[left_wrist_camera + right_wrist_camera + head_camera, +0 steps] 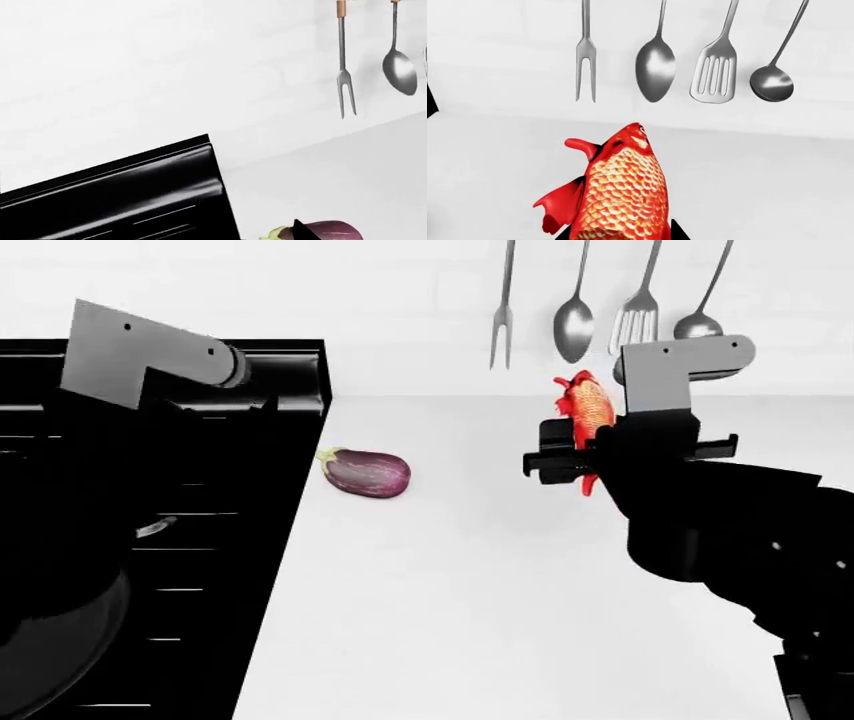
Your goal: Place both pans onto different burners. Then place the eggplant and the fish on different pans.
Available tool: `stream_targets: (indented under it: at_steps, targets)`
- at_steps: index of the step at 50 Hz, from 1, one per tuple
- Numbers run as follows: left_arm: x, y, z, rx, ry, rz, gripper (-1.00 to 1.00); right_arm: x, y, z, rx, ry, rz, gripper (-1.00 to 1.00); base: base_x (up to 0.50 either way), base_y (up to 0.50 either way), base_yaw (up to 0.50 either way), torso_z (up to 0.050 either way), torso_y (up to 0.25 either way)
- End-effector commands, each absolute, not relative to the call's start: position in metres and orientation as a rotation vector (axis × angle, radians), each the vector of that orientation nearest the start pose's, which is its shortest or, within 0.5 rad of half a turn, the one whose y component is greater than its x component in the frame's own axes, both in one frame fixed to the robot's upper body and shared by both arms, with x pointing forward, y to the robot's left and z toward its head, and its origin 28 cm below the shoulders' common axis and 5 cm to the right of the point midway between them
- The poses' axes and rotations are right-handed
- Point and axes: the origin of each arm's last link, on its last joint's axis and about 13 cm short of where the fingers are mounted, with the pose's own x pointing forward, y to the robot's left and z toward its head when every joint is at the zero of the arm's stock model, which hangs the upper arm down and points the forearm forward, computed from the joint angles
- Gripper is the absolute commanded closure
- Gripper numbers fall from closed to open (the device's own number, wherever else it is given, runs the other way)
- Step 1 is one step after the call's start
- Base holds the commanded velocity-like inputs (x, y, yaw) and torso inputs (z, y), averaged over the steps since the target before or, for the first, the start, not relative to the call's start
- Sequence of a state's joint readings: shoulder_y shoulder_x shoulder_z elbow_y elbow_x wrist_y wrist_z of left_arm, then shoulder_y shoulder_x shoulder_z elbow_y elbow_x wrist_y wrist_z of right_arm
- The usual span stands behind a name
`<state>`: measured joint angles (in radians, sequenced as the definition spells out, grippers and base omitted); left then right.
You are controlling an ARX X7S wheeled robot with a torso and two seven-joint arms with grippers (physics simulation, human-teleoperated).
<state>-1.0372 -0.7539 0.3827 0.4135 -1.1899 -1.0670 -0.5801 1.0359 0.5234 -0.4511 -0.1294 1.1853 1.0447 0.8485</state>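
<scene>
Right hand (pixel 567 462) is clamped on the scaly red-orange fish (pixel 587 410), up off the white bench (pixel 467 620). Next: carry it leftward to a round black pan (pixel 60 640) on the stove. Stubby purple eggplant (pixel 363 472) waits beside the stove; left hand's grip, empty.

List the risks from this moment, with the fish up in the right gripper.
1. The scaly red-orange fish hangs above the white counter in the right gripper, with most of its body sticking out past the fingers; it may slip out during the carry.
2. The small dark purple eggplant lies between it and the glossy black stove; a low sweep might knock it.
</scene>
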Motion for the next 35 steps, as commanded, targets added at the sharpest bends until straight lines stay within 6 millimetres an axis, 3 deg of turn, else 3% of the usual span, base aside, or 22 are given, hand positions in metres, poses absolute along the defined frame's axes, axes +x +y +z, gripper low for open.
stream_targets:
  at_steps: [1,15,24,35]
  targets:
    - [0.316,0.255,0.291,0.397,0.167,-0.222,-1.00,0.296,-0.119,0.242,-0.108,0.222,-0.069,1.00,0.00,0.00,0.00,0.000,0.000]
    - [0.334,0.254,0.296,0.527,0.353,-0.386,-1.00,0.301,-0.117,0.239,-0.095,0.228,-0.061,1.00,0.00,0.00,0.00,0.000,0.000]
    - [0.337,0.245,0.303,0.573,0.378,-0.505,-1.00,0.299,-0.116,0.240,-0.088,0.223,-0.056,1.00,0.00,0.00,0.00,0.000,0.000]
    - [0.361,0.232,0.312,0.617,0.394,-0.568,-1.00,0.299,-0.118,0.241,-0.072,0.221,-0.060,1.00,0.00,0.00,0.00,0.000,0.000]
